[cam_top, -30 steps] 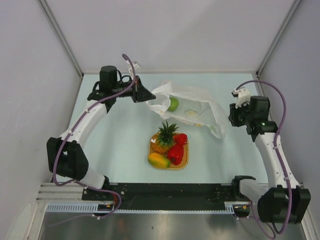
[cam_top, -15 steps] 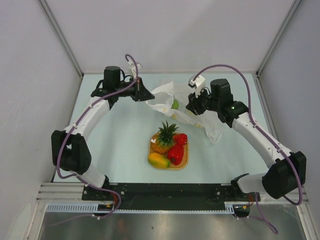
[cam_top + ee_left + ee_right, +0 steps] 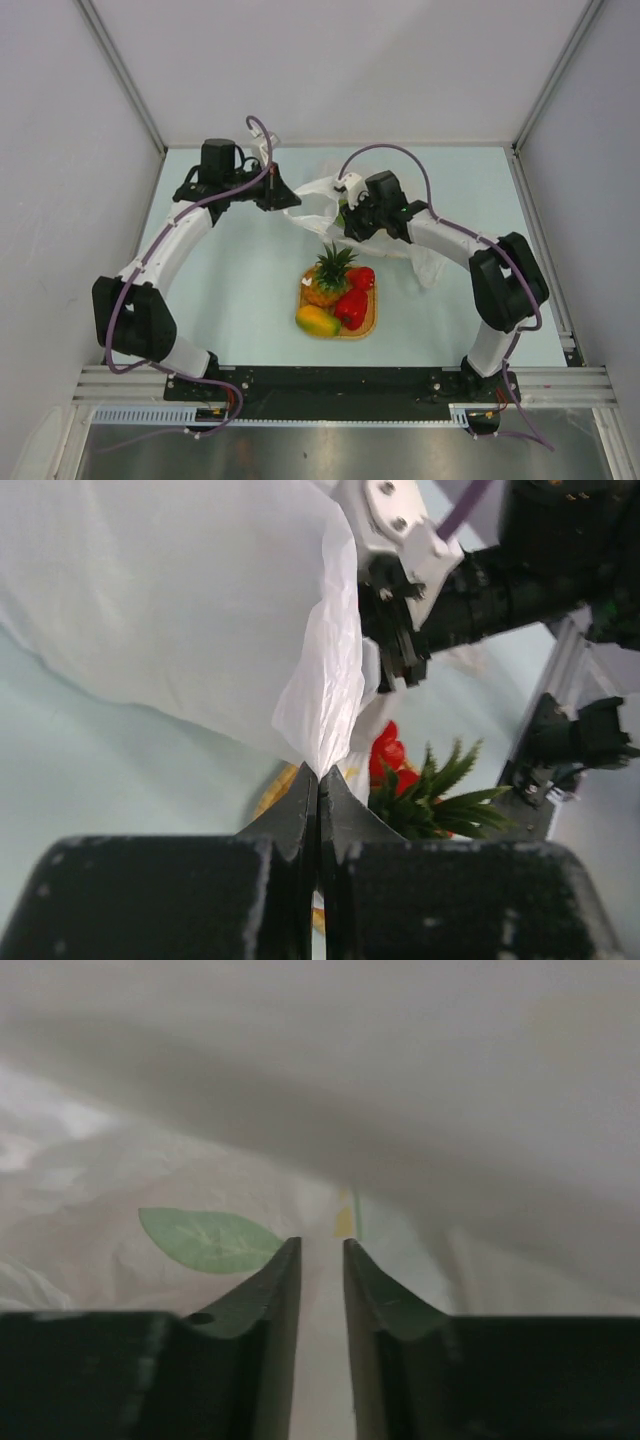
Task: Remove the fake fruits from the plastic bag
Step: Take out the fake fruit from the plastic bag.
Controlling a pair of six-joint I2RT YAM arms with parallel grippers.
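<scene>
The white plastic bag [image 3: 312,203] lies at the table's middle back. My left gripper [image 3: 285,197] is shut on its left edge and holds it up; the left wrist view shows the film [image 3: 180,610] pinched between the jaws [image 3: 320,775]. My right gripper [image 3: 345,215] is inside the bag's mouth, jaws a little apart with nothing between them [image 3: 322,1250]. A sliver of the small green piece [image 3: 344,207] shows beside it. The pineapple [image 3: 325,280], the red pepper piece [image 3: 352,305] and the mango [image 3: 317,321] sit on the woven mat [image 3: 373,316].
A second small red piece [image 3: 363,276] lies at the mat's back right. The bag's tail [image 3: 432,262] trails right of the mat. A green leaf print [image 3: 205,1240] shows on the film inside the bag. White walls close the table on three sides.
My right arm has swung left from the table's right side and pushed its gripper into the bag's mouth. My left gripper still holds the bag's edge, nearly unmoved.
</scene>
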